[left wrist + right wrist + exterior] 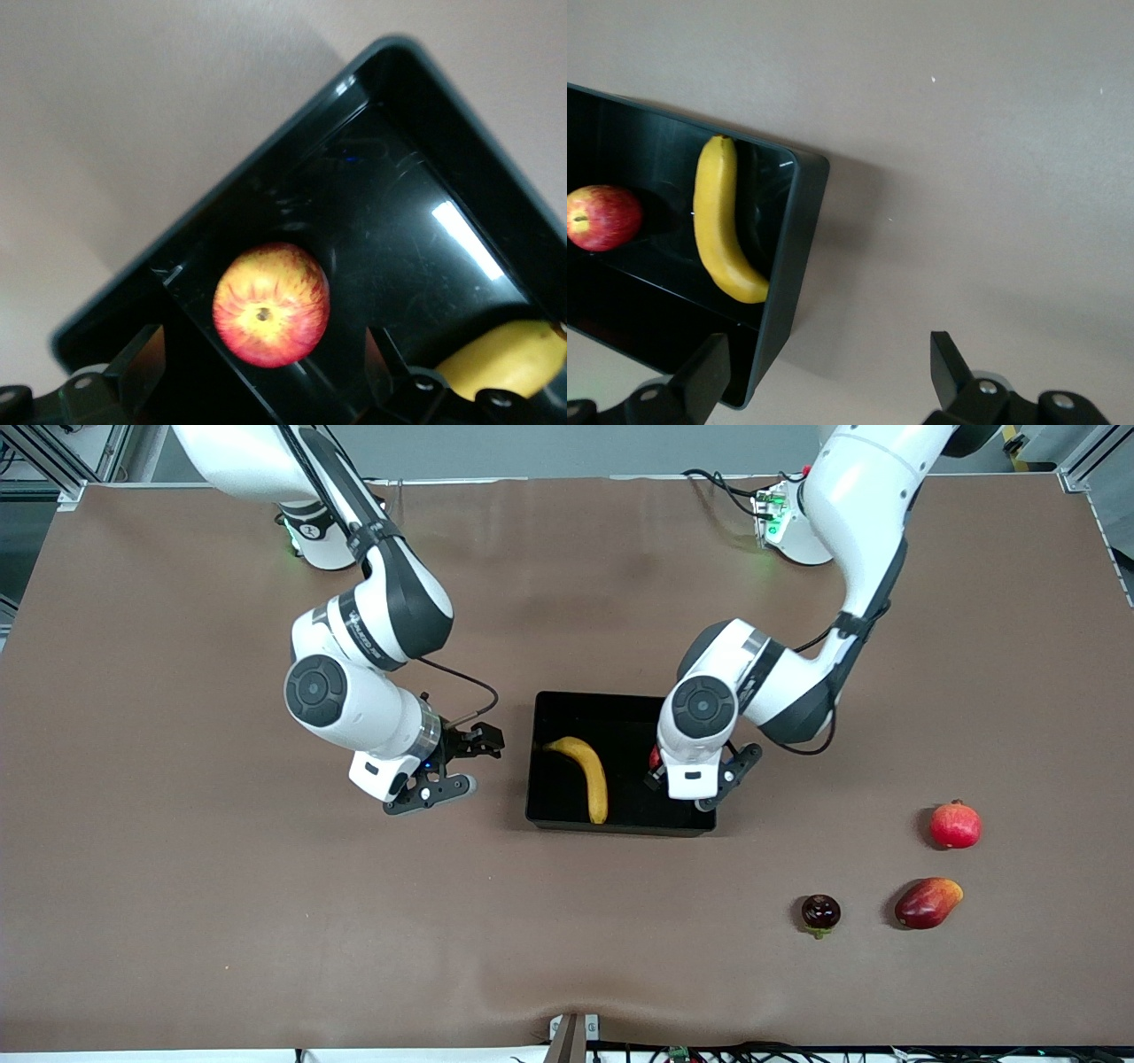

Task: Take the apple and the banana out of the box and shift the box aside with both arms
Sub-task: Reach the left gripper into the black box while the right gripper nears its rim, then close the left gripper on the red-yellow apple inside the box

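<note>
Inside the box [549,797] the apple [270,317] and banana [586,774] lie untouched; both my jaws stand wide and empty, nothing done yet.

1 box [549,717], 5 fruits, 2 arms

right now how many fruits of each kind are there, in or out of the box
banana: 1, in the box
apple: 1, in the box
pomegranate: 1, on the table
mango: 1, on the table
small dark fruit: 1, on the table
total: 5
</note>
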You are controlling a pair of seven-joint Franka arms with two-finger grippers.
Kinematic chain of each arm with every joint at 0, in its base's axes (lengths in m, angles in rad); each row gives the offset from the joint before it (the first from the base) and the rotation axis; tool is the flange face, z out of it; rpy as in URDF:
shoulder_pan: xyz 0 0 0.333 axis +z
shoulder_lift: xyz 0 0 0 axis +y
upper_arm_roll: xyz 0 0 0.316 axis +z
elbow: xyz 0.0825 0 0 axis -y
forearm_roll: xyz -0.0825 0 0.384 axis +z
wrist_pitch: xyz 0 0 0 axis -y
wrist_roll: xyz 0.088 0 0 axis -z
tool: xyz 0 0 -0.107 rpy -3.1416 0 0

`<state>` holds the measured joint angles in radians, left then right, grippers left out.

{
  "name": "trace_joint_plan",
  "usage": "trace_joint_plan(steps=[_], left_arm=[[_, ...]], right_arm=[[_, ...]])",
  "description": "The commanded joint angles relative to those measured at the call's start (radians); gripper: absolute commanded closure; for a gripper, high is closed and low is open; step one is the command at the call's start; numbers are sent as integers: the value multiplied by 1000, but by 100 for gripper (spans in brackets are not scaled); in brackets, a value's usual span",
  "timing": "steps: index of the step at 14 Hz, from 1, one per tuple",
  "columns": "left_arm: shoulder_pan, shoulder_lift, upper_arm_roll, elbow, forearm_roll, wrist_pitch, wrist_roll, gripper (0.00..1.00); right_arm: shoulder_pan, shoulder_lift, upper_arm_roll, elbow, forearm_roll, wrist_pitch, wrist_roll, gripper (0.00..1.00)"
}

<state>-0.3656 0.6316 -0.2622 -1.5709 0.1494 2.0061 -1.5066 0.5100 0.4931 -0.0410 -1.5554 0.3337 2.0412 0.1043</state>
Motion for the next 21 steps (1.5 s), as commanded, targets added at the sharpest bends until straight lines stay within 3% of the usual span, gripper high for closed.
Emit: trace_joint_plan(steps=[1,14,17,18,21], left_arm=[[-15,57,6,17,27,51,-90,0],[-16,94,11,-6,41,63,-92,0],[-15,103,12,-1,48,63,-89,45],[-13,103,12,2,49,63,-89,55],[-13,103,12,3,49,63,-86,55]], right_arm=[[10,28,-5,20,22,-6,5,0],[19,35,-5,21,24,30,6,0],[18,35,-5,21,45,30,20,0],[18,35,-5,21,71,30,26,0],[15,36,-5,20,96,30,28,0]])
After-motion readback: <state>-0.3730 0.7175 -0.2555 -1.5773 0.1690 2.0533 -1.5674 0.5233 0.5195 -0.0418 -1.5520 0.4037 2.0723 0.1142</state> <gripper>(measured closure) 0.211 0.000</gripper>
